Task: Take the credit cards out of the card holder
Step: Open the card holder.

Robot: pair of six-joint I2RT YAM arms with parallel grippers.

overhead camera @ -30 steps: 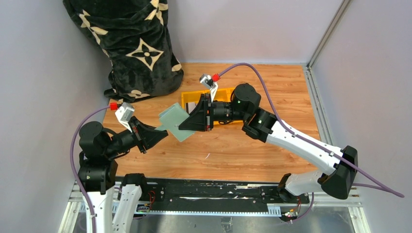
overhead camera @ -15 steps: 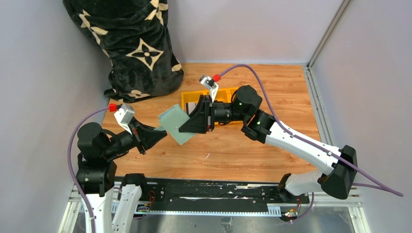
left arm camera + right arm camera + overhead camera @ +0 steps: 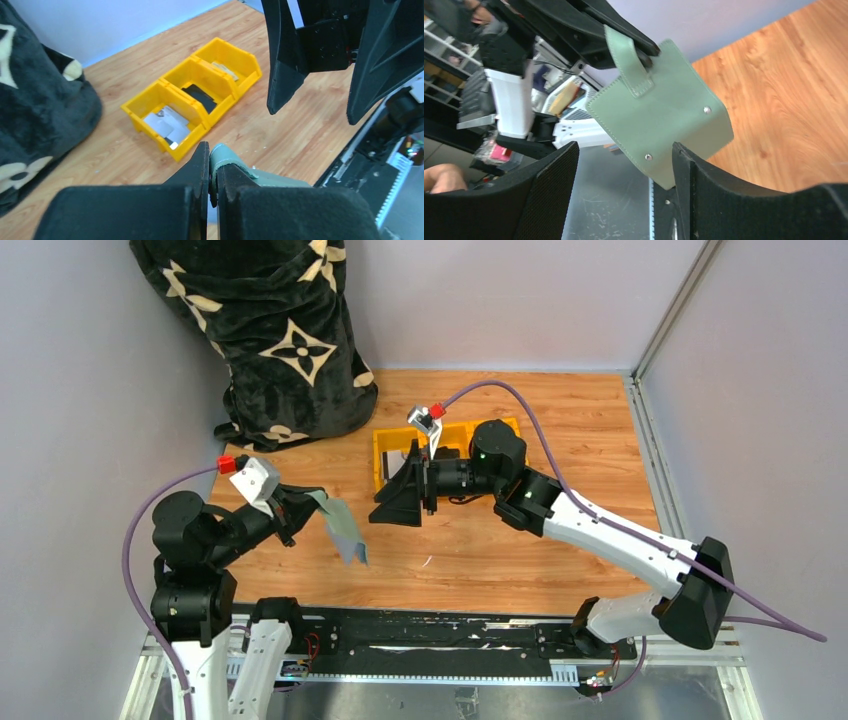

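The sage-green card holder (image 3: 342, 528) hangs folded in the air over the table, and my left gripper (image 3: 312, 502) is shut on its snap tab (image 3: 626, 60). In the left wrist view the green tab (image 3: 227, 156) is pinched between the jaws. My right gripper (image 3: 393, 518) stands open just right of the holder, not touching it. In the right wrist view the holder (image 3: 669, 120) floats beyond the spread fingers (image 3: 549, 185). Pale credit cards (image 3: 167, 125) lie in the yellow tray's near compartment, and another card (image 3: 225, 70) lies in the far one. No card shows in the holder.
The yellow three-compartment tray (image 3: 383, 478) stands behind the right gripper, with a black block (image 3: 200, 97) in its middle compartment. A black patterned blanket bag (image 3: 270, 330) fills the back left corner. Grey walls enclose the wooden table (image 3: 560, 420).
My right gripper has let go of the card holder, opened wide and drawn back a little. The left arm swung the holder left and down, where it now hangs edge-on.
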